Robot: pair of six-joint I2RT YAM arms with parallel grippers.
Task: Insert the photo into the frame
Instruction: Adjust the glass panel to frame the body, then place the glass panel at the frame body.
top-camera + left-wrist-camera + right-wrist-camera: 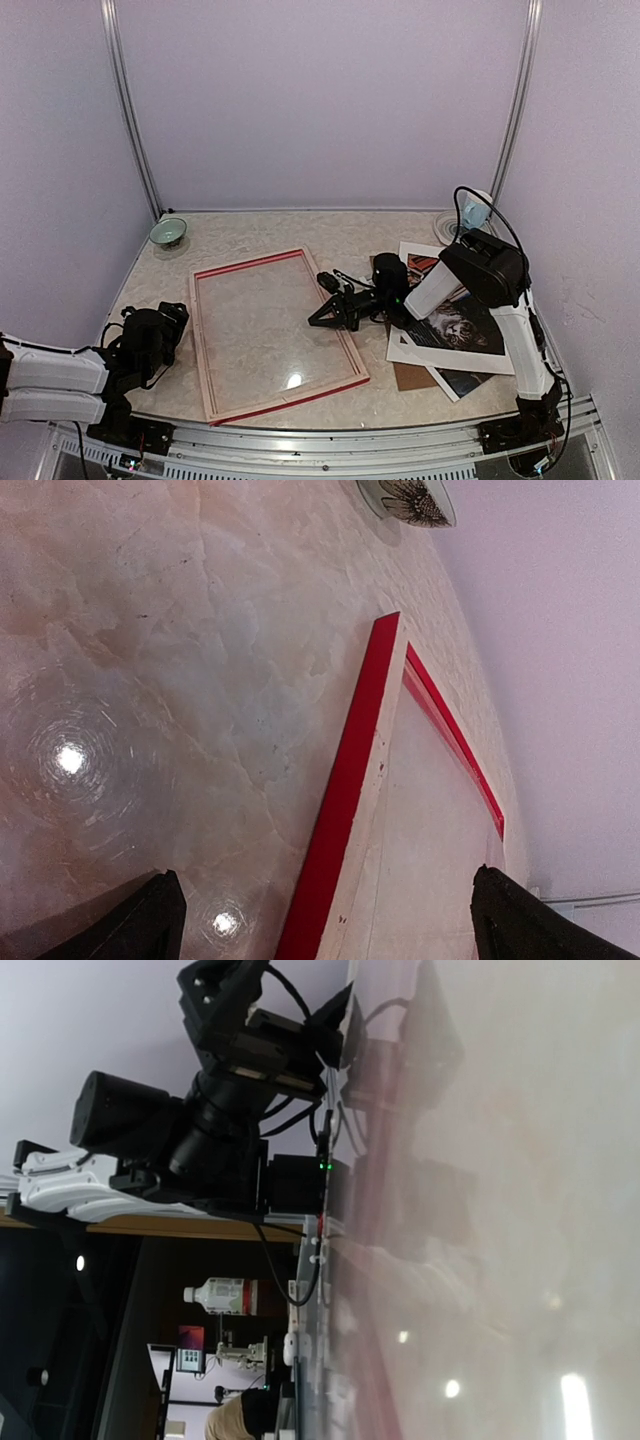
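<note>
Frame (250, 264) lies flat on desk (250, 230); desk surface shows through its opening. Photo (465, 330) sits right of frame, over brown board (410, 378). Left gripper (170, 320), left of frame, is spread wide. Right gripper (322, 318), over frame's right edge, is pressed together. Bowl (168, 232) sits beyond frame's far-left corner; contents unclear.

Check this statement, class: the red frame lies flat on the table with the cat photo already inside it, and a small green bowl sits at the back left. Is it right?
No. The top external view shows the red frame empty; the cat photo lies outside it, to its right. The frame does lie flat, and the small green bowl sits at the back left.
</note>
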